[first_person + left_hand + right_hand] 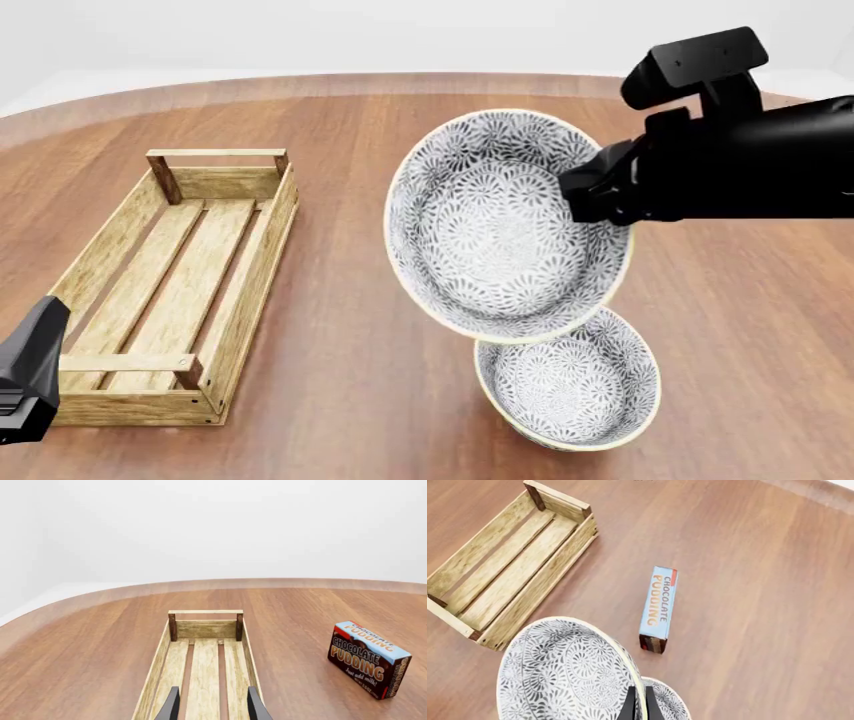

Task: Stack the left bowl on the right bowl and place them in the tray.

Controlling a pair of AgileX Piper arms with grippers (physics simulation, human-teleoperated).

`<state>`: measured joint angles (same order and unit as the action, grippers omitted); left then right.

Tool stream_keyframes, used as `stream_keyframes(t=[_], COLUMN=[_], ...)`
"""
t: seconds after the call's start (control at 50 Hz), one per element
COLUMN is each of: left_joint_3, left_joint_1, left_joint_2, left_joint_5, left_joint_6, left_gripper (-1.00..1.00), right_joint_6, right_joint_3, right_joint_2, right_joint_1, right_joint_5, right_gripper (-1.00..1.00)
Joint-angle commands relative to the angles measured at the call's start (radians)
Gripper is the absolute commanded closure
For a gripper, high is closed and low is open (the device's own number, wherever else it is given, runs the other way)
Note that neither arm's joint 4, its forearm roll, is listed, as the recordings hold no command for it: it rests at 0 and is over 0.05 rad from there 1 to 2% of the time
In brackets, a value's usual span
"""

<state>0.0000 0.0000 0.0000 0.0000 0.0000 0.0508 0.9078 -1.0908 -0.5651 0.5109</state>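
Observation:
My right gripper [597,200] is shut on the rim of a grey-patterned bowl [501,225] and holds it tilted in the air, just above the second patterned bowl [571,380], which rests on the table. In the right wrist view the fingers [630,702] pinch the held bowl's rim [564,672], with the other bowl [668,702] below. The light-wood tray [174,270] lies empty at the left. My left gripper [213,692] is open and empty over the tray's near end [203,665]. Only a dark part of the left arm [27,375] shows in the front view.
A chocolate pudding box [658,607] lies on the table behind the bowls; it also shows in the left wrist view [369,659]. In the front view the held bowl hides it. The wooden table [347,400] has a curved far edge.

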Motion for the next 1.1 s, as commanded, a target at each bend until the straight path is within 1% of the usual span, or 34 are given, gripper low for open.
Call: stream_keyframes(t=[0.02,0.08,0.1,0.16,0.2,0.4,0.52,0.56,0.62,0.78,0.84,0.94,1.1], left_joint_3=[0.000,0.000,0.000,0.000,0.000,0.000,0.000,0.000,0.000,0.000,0.000,0.000,0.000], left_joint_1=[0.000,0.000,0.000,0.000,0.000,0.000,0.000,0.000,0.000,0.000,0.000,0.000,0.000], left_joint_2=[0.000,0.000,0.000,0.000,0.000,0.000,0.000,0.000,0.000,0.000,0.000,0.000,0.000], left_joint_5=[0.000,0.000,0.000,0.000,0.000,0.000,0.000,0.000,0.000,0.000,0.000,0.000,0.000], left_joint_6=[0.000,0.000,0.000,0.000,0.000,0.000,0.000,0.000,0.000,0.000,0.000,0.000,0.000], left_gripper=[-1.00,-1.00,-1.00,-1.00,-1.00,-1.00,-1.00,-1.00,-1.00,-1.00,-1.00,-1.00,-1.00], right_joint_6=[0.045,0.061,0.080,0.088,0.117,0.172,0.189,0.193,0.197,0.207,0.211,0.216,0.220], right_joint_3=[-0.072,-0.094,-0.117,-0.128,-0.164,-0.261,-0.299,-0.320,-0.324,-0.375,-0.381,-0.408,-0.425], right_joint_2=[0.083,0.099,0.118,0.127,0.158,0.244,0.274,0.274,0.276,0.250,0.245,0.218,0.193], right_joint_1=[0.060,0.065,0.069,0.071,0.073,0.111,0.130,0.141,0.144,0.164,0.166,0.167,0.179], right_joint_5=[-0.021,-0.032,-0.043,-0.048,-0.064,-0.102,-0.110,-0.128,-0.128,-0.185,-0.190,-0.225,-0.243], right_gripper=[1.00,1.00,1.00,1.00,1.00,1.00,1.00,1.00,1.00,1.00,1.00,1.00,1.00])
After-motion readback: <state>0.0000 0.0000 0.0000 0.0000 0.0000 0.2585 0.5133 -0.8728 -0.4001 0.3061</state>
